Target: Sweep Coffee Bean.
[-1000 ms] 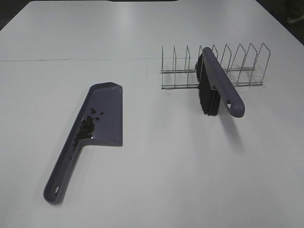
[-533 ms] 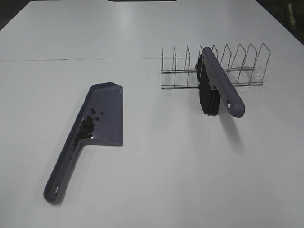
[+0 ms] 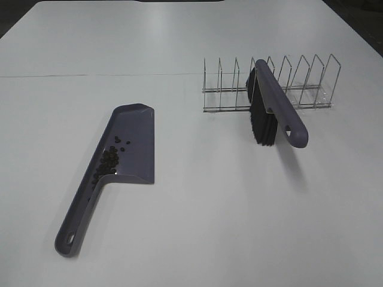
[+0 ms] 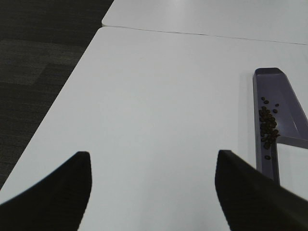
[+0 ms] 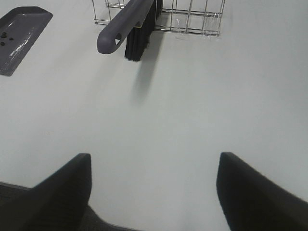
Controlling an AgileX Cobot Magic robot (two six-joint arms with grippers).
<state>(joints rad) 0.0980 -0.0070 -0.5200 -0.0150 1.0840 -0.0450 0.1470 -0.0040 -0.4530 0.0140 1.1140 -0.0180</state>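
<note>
Inside the purple dustpan (image 3: 133,143) at eight o'clock on the table (image 3: 197,203), we are seeing the coffee bean (image 3: 108,161) pile lying, both the left gripper (image 4: 151,190) and the right gripper (image 5: 153,190) hanging wide open, empty.

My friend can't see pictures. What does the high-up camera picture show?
A purple dustpan lies on a white table with small dark coffee beans heaped inside it near its handle. To its right, a purple brush with black bristles leans in a wire rack. No robot arms show.
</note>
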